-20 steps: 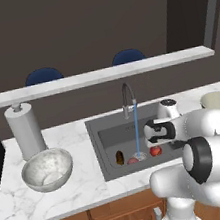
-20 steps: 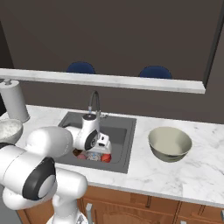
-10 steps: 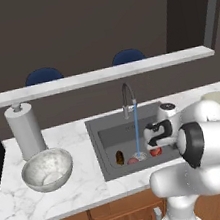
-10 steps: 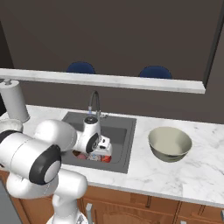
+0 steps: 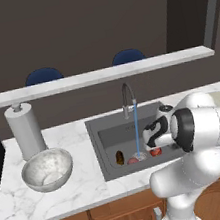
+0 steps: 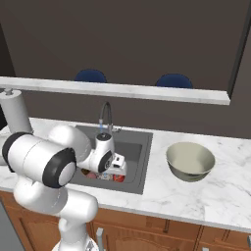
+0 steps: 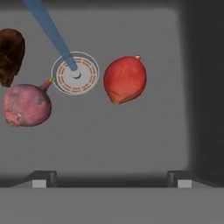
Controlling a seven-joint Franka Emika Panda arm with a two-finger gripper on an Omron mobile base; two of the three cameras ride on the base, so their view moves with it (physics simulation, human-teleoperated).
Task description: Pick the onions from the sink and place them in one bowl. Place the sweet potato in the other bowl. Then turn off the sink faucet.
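Observation:
My gripper (image 7: 111,179) hangs open over the sink (image 5: 102,133), above its floor and touching nothing. A bright red onion (image 7: 125,78) lies just ahead of the fingers, right of the round drain (image 7: 75,73). The duller pink onion (image 7: 27,105) sits left of the drain, with the brown sweet potato (image 7: 9,54) beyond it. Water runs from the faucet (image 5: 126,94) onto the drain. The base views show the red onion (image 5: 156,151) and sweet potato (image 5: 119,157) at the basin's front. The grey mottled bowl (image 5: 47,169) stands left of the sink, the olive bowl (image 6: 190,161) on the right.
A paper towel roll (image 5: 25,131) stands upright behind the grey bowl. A raised marble ledge (image 5: 101,75) runs along the back of the counter. My own bulky elbow (image 5: 206,126) hides part of the counter right of the sink in the left base view.
The arm's elbow has swung up and away from the cameras while the hand stayed at about the same height over the front of the sink. The jaws stayed open, and the vegetables have not moved.

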